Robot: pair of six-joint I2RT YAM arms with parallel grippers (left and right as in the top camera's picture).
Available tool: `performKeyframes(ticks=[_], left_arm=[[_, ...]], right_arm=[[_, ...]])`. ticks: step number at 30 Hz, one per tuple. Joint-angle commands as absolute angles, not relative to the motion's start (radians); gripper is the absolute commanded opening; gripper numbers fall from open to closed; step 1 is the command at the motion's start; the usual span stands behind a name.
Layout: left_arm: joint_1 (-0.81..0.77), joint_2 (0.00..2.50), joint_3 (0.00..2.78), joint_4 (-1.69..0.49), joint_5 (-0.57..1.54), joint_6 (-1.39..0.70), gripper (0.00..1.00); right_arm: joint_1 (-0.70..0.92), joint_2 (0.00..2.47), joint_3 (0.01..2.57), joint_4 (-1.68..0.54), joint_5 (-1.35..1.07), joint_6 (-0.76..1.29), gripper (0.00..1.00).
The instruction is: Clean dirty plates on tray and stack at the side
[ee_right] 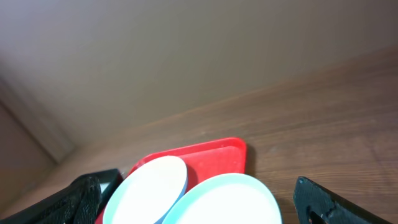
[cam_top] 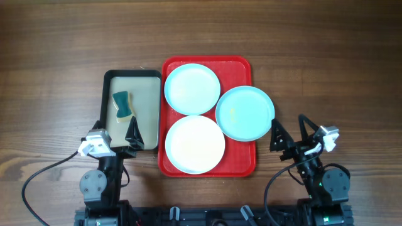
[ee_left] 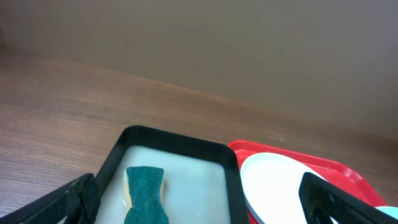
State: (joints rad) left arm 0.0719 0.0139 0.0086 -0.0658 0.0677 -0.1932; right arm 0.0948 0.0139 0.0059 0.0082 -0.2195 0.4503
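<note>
The red tray (cam_top: 241, 162) lies mid-table with three plates on it. A pale blue plate (cam_top: 192, 88) sits at its far left and a white plate (cam_top: 195, 144) at its near left. A pale green plate (cam_top: 245, 113) with a faint yellowish mark overhangs the tray's right rim. My left gripper (cam_top: 117, 133) stands open over the near end of a small beige tray, holding nothing. My right gripper (cam_top: 290, 133) is open just right of the green plate. The right wrist view shows the blue plate (ee_right: 149, 186) and green plate (ee_right: 230, 202) ahead of the open right gripper (ee_right: 199, 205).
A black-rimmed beige tray (cam_top: 132, 73) lies left of the red tray and holds a green-topped sponge (cam_top: 123, 105). The left wrist view has that sponge (ee_left: 147, 193) between the open left gripper's (ee_left: 199, 208) fingers, with a pale plate (ee_left: 280, 186) to the right. Bare wooden table surrounds both trays.
</note>
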Motion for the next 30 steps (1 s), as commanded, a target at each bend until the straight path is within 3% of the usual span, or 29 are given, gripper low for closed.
performKeyframes(ticks=[1, 5, 9, 17, 23, 25, 27, 30], left_arm=[[0.066, 0.009, 0.006, -0.067, 0.059, -0.195, 1.00], [0.067, 0.013, 0.132, -0.200, 0.069, -0.196, 1.00], [0.066, 0.157, 0.373, -0.444, 0.069, -0.196, 1.00], [0.066, 0.864, 1.089, -0.896, 0.183, -0.195, 1.00], [0.067, 1.180, 1.221, -0.992, 0.216, -0.195, 1.00], [0.066, 1.233, 1.221, -0.980, 0.216, -0.195, 1.00], [0.066, 1.272, 1.221, -0.975, 0.208, -0.195, 0.86], [0.066, 1.319, 1.221, -0.981, 0.162, -0.195, 0.77]], right_arm=[[0.097, 0.027, 0.046, -0.015, -0.310, 0.380, 1.00], [0.097, 0.168, 0.241, -0.110, -0.313, 0.313, 1.00], [0.097, 0.510, 0.614, -0.341, -0.330, 0.196, 1.00], [0.101, 1.226, 1.370, -0.959, -0.369, 0.081, 1.00], [0.125, 1.573, 1.416, -0.845, -0.564, 0.072, 0.99], [0.154, 1.647, 1.416, -0.780, -0.542, 0.049, 0.73], [0.207, 1.731, 1.416, -0.712, -0.463, 0.053, 0.57], [0.282, 1.833, 1.415, -0.602, -0.374, 0.052, 0.56]])
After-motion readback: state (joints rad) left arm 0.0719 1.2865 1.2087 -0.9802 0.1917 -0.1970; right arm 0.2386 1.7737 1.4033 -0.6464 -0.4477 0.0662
